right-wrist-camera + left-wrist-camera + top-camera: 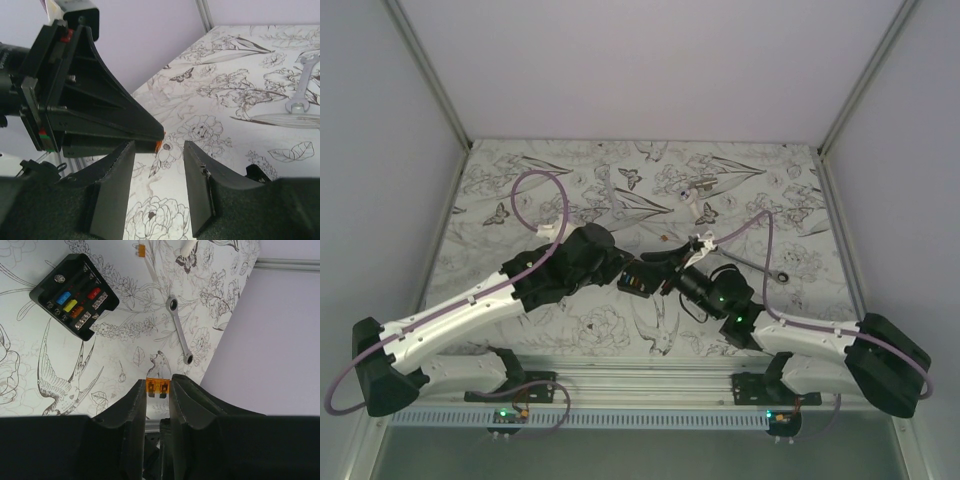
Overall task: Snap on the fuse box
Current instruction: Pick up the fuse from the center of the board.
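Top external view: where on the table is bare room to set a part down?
Free: far left of the table, between wall and purple cable, and its far right corner. Crowded: the centre, where left gripper and right gripper meet, wrench and white parts right of them.

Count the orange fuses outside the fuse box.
2. One orange fuse is pinched in the left gripper; the other lies on the table near the left wrist view's top edge. Some may be hidden.

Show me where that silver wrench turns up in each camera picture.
Top external: wrench right of centre, beside the right arm.
Left wrist: wrench upper middle, right of the fuse box.
Right wrist: wrench at the far right edge.
Shared landmark: the left gripper, pinching an orange fuse.
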Robot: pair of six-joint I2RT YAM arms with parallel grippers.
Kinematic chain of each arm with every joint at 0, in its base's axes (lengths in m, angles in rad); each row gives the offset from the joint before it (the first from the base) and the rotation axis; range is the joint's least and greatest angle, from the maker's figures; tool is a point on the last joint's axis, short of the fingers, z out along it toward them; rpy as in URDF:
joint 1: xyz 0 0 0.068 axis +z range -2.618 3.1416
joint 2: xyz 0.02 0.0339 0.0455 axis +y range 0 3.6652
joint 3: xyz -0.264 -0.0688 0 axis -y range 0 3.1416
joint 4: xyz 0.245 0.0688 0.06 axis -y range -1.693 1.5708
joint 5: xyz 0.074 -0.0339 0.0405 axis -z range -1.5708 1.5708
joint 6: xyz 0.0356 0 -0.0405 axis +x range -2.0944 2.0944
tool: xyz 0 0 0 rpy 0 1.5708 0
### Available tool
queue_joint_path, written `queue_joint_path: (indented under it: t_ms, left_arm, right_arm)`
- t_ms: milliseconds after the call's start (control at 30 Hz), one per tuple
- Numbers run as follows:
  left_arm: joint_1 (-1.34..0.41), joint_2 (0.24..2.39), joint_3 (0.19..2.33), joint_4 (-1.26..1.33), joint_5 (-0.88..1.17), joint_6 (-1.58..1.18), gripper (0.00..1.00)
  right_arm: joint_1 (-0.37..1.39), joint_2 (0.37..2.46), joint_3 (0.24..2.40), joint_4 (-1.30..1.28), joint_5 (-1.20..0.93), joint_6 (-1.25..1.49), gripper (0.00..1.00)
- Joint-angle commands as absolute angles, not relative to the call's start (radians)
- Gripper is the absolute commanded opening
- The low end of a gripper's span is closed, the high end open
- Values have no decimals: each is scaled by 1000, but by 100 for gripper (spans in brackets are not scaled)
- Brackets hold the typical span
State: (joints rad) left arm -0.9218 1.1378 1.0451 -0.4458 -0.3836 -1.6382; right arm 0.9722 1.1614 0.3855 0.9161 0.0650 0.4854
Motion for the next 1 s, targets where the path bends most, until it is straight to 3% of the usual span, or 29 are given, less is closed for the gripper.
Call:
queue_joint_path:
  t_ms: [0,500,633,767,867,967]
  left_arm:
    - [-920,1118,1045,-462,-391,-1651,0]
    - [-920,1103,1041,-460,-392,-1652,0]
    - [-920,1107,1040,-460,-381,-1651,0]
    - [-920,1108,1034,-460,-385,-1644,2]
    - [-919,1099,1027,-460,-393,-1619,8]
    - [-913,1083,1027,-459,-404,-1547,23]
  right_arm:
    - [988,1188,437,995,102,472,48]
    - [1001,1256,456,982,136,490,32]
    - [1000,1267,470,984,111,491,22]
    - [1000,1278,485,966,74,490,2]
    - [995,1266,489,934,60,478,0]
    - [965,1247,491,899,7,482,0]
